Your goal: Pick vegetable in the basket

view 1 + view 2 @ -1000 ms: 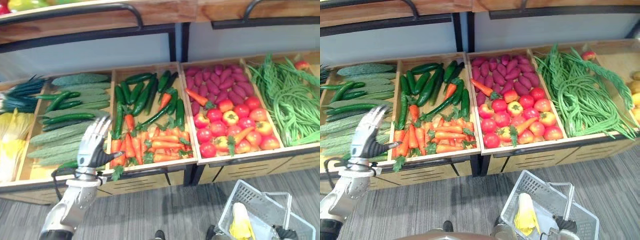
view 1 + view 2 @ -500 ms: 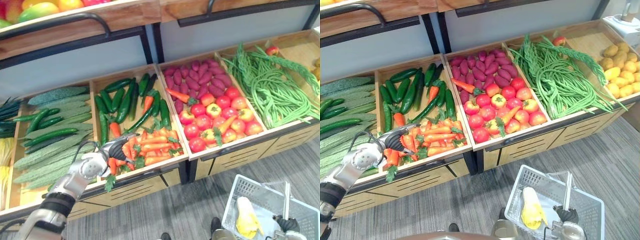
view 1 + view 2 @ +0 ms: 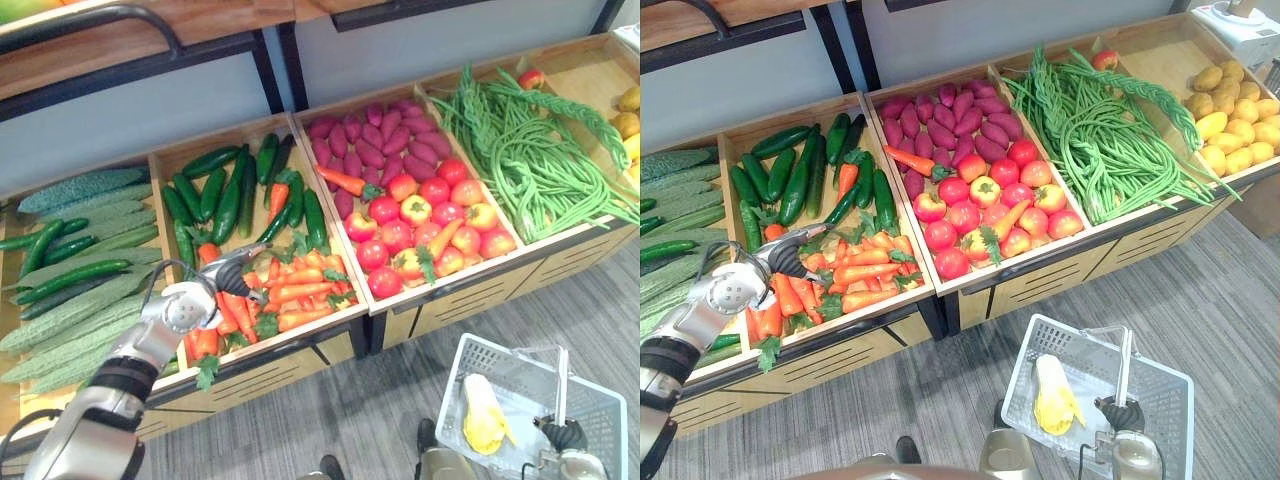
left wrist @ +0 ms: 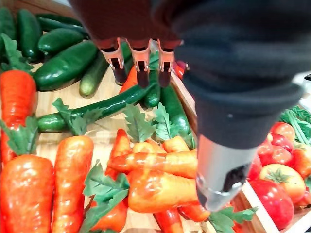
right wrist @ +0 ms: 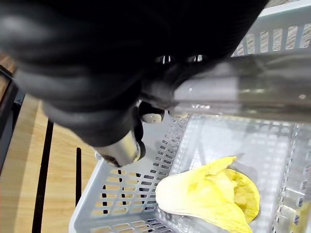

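Job now: reach down and grab one vegetable from the shelf.
Left hand (image 3: 188,305): it hovers low over the carrots (image 3: 300,295), just above them. Its fingers (image 4: 138,63) are stretched out straight and hold nothing.
Carrots: they lie in a pile at the front of the wooden box (image 3: 290,347), right under the left hand. Green cucumbers (image 3: 228,200) lie behind them in the same box.
Right hand (image 3: 1120,412): it is curled round the handle (image 3: 1124,360) of the basket (image 3: 1065,335).
Basket: it hangs low by the floor, well apart from the carrots. One yellow vegetable (image 3: 1052,393) lies in it.
Best pick: I think the top carrot (image 4: 160,162), which lies across the others, is the easy one. Nothing sits on it.
How to grab: go straight down, put the fingers on one long side and the thumb on the other, and squeeze the fat orange part.
Watch out: the leaves are thin and may slip, so don't grab those. The carrots are packed close, so a sloppy grab could catch two or knock some over the front edge.
Lifting: I would pull straight up slowly, so the other carrots don't roll.
Right hand's part: hold the basket level and with its open top up, ready for the carrot.
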You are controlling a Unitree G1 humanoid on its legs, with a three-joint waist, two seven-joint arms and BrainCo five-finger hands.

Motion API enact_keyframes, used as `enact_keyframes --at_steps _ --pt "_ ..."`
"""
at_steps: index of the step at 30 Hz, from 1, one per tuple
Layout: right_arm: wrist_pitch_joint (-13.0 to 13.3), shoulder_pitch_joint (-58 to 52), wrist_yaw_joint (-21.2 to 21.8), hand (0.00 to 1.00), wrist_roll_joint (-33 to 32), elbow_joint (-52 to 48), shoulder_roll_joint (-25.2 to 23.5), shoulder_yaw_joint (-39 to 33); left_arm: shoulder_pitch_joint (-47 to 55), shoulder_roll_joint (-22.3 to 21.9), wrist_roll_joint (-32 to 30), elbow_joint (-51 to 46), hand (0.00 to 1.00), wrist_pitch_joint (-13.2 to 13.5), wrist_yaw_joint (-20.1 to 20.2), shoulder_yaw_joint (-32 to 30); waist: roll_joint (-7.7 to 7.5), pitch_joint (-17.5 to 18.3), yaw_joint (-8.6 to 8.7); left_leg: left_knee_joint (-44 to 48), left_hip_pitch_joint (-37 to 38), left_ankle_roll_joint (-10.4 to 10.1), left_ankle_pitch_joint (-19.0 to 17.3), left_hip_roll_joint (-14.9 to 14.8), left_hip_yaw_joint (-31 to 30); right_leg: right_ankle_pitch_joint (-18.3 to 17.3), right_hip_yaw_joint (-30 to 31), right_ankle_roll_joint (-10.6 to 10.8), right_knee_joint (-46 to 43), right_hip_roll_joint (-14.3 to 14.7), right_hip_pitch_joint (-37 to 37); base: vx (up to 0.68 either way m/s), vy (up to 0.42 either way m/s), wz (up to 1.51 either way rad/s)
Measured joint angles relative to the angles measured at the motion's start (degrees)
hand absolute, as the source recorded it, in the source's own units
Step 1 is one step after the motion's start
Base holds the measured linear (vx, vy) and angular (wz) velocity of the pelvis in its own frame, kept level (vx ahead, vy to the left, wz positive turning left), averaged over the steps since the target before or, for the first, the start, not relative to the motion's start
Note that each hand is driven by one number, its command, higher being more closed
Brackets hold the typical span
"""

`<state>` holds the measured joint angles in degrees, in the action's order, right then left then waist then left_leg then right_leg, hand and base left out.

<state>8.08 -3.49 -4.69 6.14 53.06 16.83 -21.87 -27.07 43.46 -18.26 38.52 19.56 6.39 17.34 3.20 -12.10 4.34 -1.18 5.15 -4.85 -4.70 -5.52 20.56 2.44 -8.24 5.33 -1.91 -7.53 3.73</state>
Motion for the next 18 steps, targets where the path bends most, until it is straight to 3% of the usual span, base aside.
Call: enact_keyframes --at_steps 11,18 --pt "0.06 0.99 -0.88 1.00 -0.54 -3.00 -0.52 2.29 -2.41 -3.18 -0.18 2.92 0.00 -1.38 -3.08 -2.14 0.05 -1.90 0.00 1.29 -2.34 0.06 -0.07 -0.29 1.38 0.01 1.56 0.01 -1.31 -0.21 3.19 0.00 -0.007 -0.06" --pt "0.09 1.63 -1.24 1.00 -1.87 -4.65 -0.90 2.77 -4.87 -5.50 -0.56 3.01 0.00 -2.47 -3.91 -2.16 -0.74 -3.99 -0.54 2.88 -4.61 -0.02 -0.52 -0.56 2.16 0.03 2.26 0.02 -2.09 -0.26 5.32 0.01 -0.001 -0.02"
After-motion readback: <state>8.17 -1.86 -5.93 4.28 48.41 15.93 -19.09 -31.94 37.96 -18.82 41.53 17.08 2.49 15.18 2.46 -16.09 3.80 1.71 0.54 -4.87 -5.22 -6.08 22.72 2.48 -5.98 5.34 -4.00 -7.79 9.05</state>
